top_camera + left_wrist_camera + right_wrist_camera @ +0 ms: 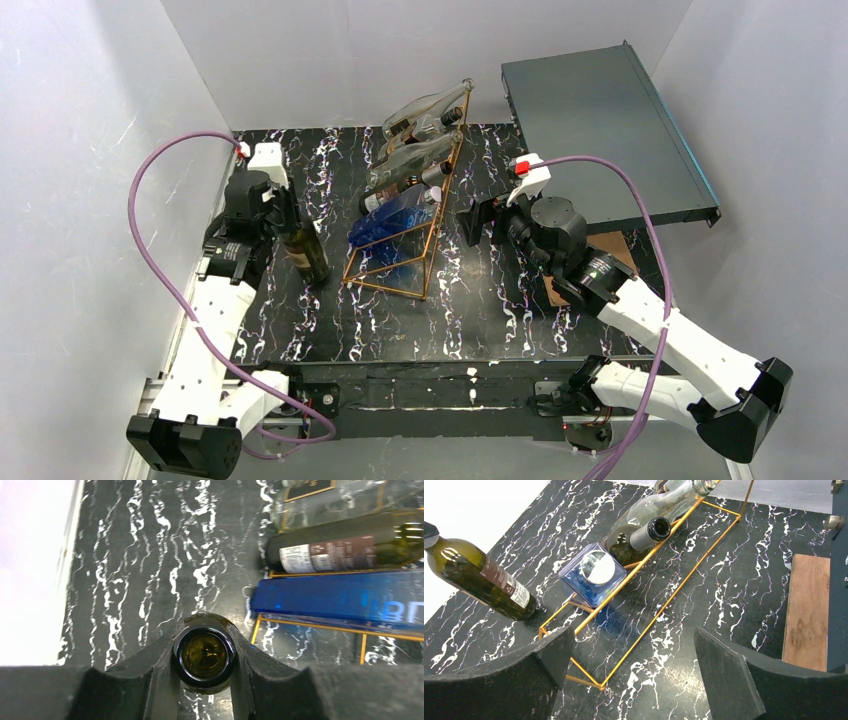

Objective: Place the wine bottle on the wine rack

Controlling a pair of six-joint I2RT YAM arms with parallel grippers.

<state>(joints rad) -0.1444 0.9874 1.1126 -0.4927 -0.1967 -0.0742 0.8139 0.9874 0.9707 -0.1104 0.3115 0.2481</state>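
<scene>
The bottle (303, 250) is held just above the table (500, 310), just left of the rack (386, 290). The left gripper (283, 205) reaches in from the side, its jaws clamped on the bottle's neck. The right gripper (634, 650) hovers right of the rack, tilted toward it, jaws wide and empty.

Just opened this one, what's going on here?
The left gripper is shut on the neck of the wine bottle, a dark olive-green one held just above the table just left of the wine rack. It is not yet on the rack. The copper wire rack already carries a blue square bottle, a dark labelled bottle and clear glass bottles. The right gripper hangs open and empty on the rack's other side.
</scene>
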